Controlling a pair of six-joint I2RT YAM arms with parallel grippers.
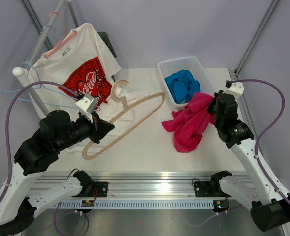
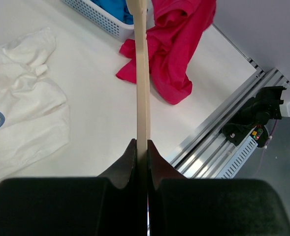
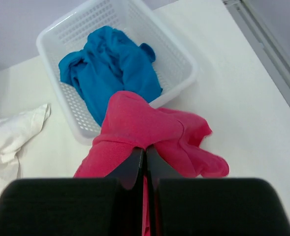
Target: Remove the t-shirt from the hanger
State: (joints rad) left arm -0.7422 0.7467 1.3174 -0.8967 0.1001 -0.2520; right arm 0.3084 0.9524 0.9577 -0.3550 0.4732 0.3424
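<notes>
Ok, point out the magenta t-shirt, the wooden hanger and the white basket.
t-shirt [image 1: 189,125], top external view, middle of the crumpled cloth.
hanger [image 2: 142,98], left wrist view, midway along its pale bar.
basket [image 3: 174,61], right wrist view, bare right-hand inner wall.

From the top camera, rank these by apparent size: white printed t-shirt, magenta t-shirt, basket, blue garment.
1. white printed t-shirt, clearly largest.
2. magenta t-shirt and basket: they look about alike, so I leave them unranked.
3. blue garment, smallest.
</notes>
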